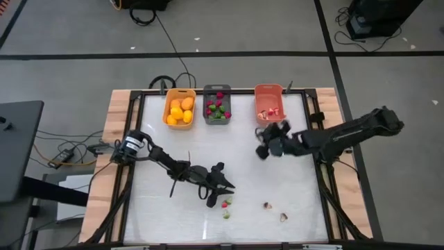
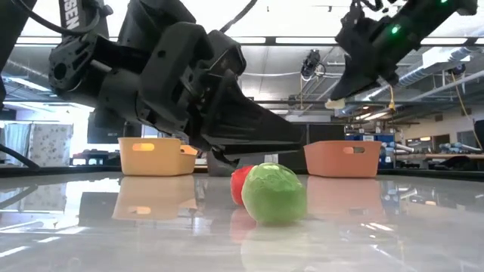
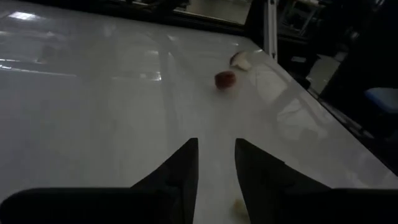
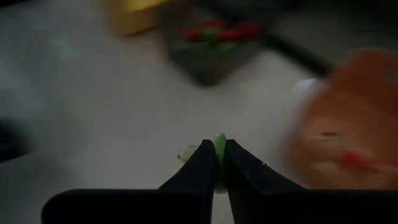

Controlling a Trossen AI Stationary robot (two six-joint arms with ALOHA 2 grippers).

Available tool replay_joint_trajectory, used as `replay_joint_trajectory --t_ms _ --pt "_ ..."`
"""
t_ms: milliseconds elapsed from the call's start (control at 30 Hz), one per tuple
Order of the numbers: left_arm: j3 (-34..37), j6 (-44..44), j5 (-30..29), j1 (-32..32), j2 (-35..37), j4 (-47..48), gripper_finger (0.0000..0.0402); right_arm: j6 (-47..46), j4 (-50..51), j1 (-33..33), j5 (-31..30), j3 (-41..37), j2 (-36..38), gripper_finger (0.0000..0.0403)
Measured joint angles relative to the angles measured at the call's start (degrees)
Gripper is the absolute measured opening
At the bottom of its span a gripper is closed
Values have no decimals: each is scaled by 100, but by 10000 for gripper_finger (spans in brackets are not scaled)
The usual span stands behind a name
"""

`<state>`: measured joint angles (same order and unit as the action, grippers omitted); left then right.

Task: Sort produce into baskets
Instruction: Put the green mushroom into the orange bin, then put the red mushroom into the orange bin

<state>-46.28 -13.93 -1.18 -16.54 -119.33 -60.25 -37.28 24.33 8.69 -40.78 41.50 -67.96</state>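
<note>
Produce lies sorted at the twelve o'clock edge of the table (image 1: 166,215): yellow-orange fruits (image 1: 179,112) in the yellow-orange bin (image 1: 178,107), red and green pieces (image 1: 217,107) in the dark grey bin (image 1: 217,105), pale pinkish slices (image 1: 268,111) in the salmon-coral bin (image 1: 268,103).

At about seven o'clock from the table's centre, the left gripper (image 1: 223,186) sits low over the surface, its dark fingers (image 3: 180,171) parted by a narrow gap with nothing between them. Just off its tips, toward six o'clock, lie a red piece (image 1: 226,203) and a round green piece (image 1: 226,214), close together; neither shows a clear long axis. In the low view the green one (image 2: 274,193) stands in front of the red one (image 2: 240,183), touching or nearly so.

Toward five o'clock, well apart from that gripper, lie a small reddish piece (image 1: 266,205) and a pale slice (image 1: 283,217).

Near two o'clock, the right gripper (image 1: 261,142) hangs above the table just in front of the salmon-coral bin, clenched on a small green bit (image 4: 219,144) that pokes out beyond the fingertips, its long axis running along the fingers.
</note>
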Motion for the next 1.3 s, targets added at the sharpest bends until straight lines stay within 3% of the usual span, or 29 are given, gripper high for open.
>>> replay_joint_trajectory --t_ms 133,300,467,633,733,867,967,1067,1167,1300 --pt "0 0 1 5 0 0 112 361 468 -778 -396 0 354 39" --pt "0 -13 176 2 0 5 112 1177 455 -1787 -331 0 404 45" --pt "0 -267 -15 9 0 -212 115 1354 448 -2420 -83 -2 341 86" --pt "0 -283 102 16 1 -273 138 1435 389 -2637 17 -2 460 142" --pt "0 -234 483 16 0 -286 155 1435 388 -2610 143 -2 600 170" --pt "0 455 1357 -159 0 -223 163 1222 368 -2370 1381 0 834 189" --pt "0 1130 1558 -425 0 3 164 913 368 -1970 1954 0 872 188" --pt "-5 1645 1221 -612 0 273 164 585 364 -1430 1963 0 810 182" --pt "-11 1746 462 -711 -2 601 164 301 308 -932 1733 0 692 179" --pt "-22 1847 38 -721 10 818 163 88 99 -421 1449 0 511 178"
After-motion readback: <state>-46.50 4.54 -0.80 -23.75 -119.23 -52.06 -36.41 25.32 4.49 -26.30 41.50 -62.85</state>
